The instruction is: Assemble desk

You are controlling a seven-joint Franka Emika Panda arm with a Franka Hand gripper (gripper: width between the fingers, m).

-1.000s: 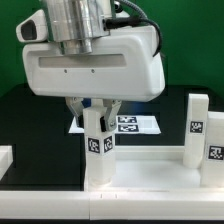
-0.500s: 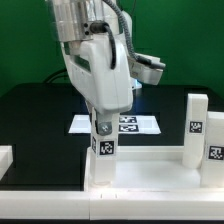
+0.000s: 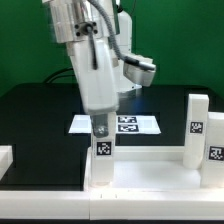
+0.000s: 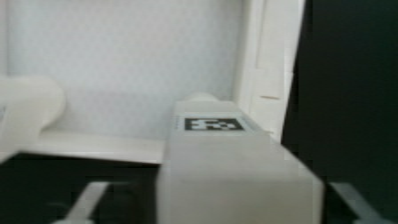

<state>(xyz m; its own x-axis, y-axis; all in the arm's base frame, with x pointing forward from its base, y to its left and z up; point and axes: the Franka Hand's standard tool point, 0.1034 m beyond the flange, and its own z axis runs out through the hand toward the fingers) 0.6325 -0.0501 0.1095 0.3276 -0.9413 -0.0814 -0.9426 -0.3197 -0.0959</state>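
Nearest the camera lies the desk top (image 3: 150,178), a white rimmed tray on the black table (image 3: 30,115). A tagged leg (image 3: 102,150) stands in its corner, another leg (image 3: 196,130) at the exterior view's right. The gripper (image 3: 100,126) pinches the leg's top — a skewed twist could jam its thread. Beyond lies the marker board (image 3: 130,124).
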